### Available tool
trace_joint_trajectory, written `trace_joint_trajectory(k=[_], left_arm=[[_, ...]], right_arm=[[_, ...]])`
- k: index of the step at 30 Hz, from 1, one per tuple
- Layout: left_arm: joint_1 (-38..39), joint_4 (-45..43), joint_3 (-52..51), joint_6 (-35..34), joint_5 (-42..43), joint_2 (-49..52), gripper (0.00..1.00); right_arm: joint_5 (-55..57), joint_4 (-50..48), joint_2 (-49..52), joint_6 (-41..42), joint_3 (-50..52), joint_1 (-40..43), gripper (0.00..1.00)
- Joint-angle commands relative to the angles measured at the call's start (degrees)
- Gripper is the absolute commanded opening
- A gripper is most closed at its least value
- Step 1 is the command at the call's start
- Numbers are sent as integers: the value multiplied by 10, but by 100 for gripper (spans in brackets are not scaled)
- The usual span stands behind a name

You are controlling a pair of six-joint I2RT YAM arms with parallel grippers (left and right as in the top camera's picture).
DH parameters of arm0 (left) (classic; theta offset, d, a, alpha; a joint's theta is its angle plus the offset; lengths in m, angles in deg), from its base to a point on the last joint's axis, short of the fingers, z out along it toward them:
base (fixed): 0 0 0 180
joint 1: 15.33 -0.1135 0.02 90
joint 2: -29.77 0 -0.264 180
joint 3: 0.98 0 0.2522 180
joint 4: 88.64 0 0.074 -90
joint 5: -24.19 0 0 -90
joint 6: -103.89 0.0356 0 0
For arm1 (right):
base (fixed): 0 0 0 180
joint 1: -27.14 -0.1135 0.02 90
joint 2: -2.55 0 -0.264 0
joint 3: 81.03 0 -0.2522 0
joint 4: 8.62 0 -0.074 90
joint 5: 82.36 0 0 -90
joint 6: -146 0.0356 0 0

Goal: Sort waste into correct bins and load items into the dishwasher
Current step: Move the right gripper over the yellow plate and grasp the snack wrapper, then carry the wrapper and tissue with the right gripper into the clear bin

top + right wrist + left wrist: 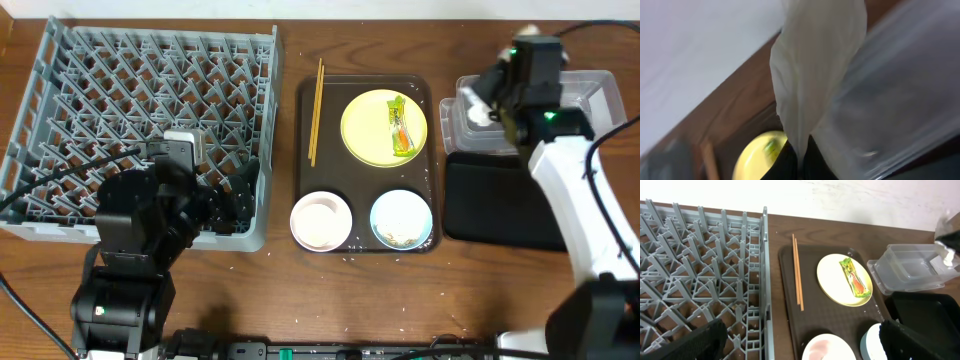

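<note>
My right gripper is shut on the white paper napkin and holds it above the clear tub; the napkin hangs over the tub's left end. The black tray bin lies in front of the tub. The yellow plate carries the green-and-orange wrapper. The chopsticks, pink-white bowl and light blue bowl with rice scraps sit on the brown tray. My left gripper is open over the edge of the grey dish rack. The white cup is out of view.
The brown tray lies between the rack and the bins. Small rice crumbs are scattered on the wooden table in front of the tray. Cables run along the front edge and at the far right.
</note>
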Motion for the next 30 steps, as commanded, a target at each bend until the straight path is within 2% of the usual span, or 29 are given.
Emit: trace_joint_trajectory(k=[1,3,4,5,6,7,11,15,19,21,23,26,28,30], left_arm=[[0,-1,14,-3,7,-1,98],[0,-1,14,-3,7,-1,98],[0,-1,14,-3,7,-1,98],[0,-1,14,-3,7,-1,98],[0,-1,14,-3,7,-1,98],[0,-1,14,-3,7,-1,98],[0,-1,14,-3,7,-1,98],[0,-1,14,-3,7,-1,98],[0,-1,14,-3,7,-1,98],[0,-1,14,-3,7,-1,98],[0,-1,14,-3,7,-1,98],[0,-1,14,-3,7,-1,98],[0,-1,14,-3,7,-1,98],[0,-1,14,-3,7,-1,98]], right_arm=[[48,-10,48,82,7,35,1],[48,-23,70,86,7,45,1],[48,-29,80,85,7,48,7],[50,-38,88,85,7,50,22],[53,-49,96,77,7,52,45],[52,-62,99,61,7,54,62],[-18,-76,79,-8,7,54,68],[-140,-86,33,-74,7,38,66],[-228,-71,-1,-235,7,-16,63],[-222,-38,0,-301,7,-51,63],[-179,-2,12,-331,8,-89,61],[-101,21,44,-333,8,-131,59],[-52,9,80,-333,8,-153,65],[-18,-16,116,-333,8,-165,67]])
